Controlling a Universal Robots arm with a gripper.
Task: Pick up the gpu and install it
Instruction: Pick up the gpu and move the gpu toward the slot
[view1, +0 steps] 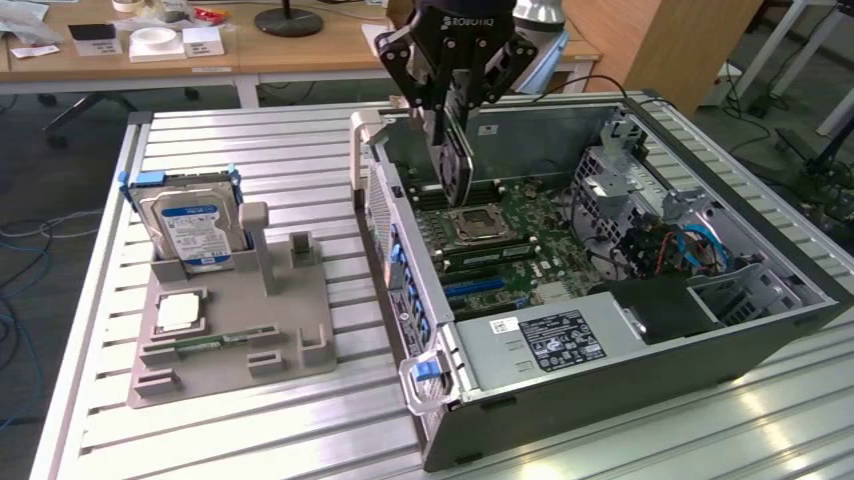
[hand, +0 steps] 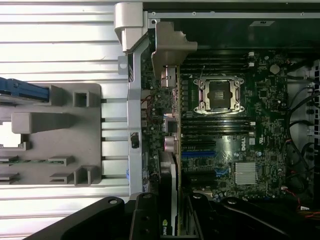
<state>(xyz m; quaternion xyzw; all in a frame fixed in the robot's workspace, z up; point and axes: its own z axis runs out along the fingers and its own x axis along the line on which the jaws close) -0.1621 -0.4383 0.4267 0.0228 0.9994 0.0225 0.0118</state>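
While the pincer (view1: 450, 115) hangs over the open computer case (view1: 627, 385), its black fingers (view1: 430, 100) are clamped on the gpu (view1: 458, 165), one on each flat face, so that the card hangs straight down beneath them. On the exterior view the gpu is clear of the table and inside the top of the case, its lower end still well above the motherboard (view1: 527, 235). Just below the pincer, a little toward the exterior view's right, lies the square processor socket (view1: 474, 225) in its metal frame. Farther from the pincer, at the end of the case nearer the camera, sits a power supply (view1: 554, 340) with a black label. On the wrist view the pincer (hand: 172, 220) shows as black fingers (hand: 145, 220) on either side of the card's thin edge. The gpu (hand: 169, 195) runs away from it along the case wall, with blue slots (hand: 197, 155) just beside the card. The processor socket (hand: 218, 95) and a small silver heat sink (hand: 245, 172) lie farther off to the same side. Well apart from the pincer, toward the exterior view's left, a grey holder (view1: 240, 340) rests on the slatted metal table (view1: 267, 440). A hard drive (view1: 187, 228) with a blue and white label stands upright in it. A square chip (view1: 178, 312) lies flat below the drive, and a narrow green memory stick (view1: 200, 345) lies in a slot beside the chip.
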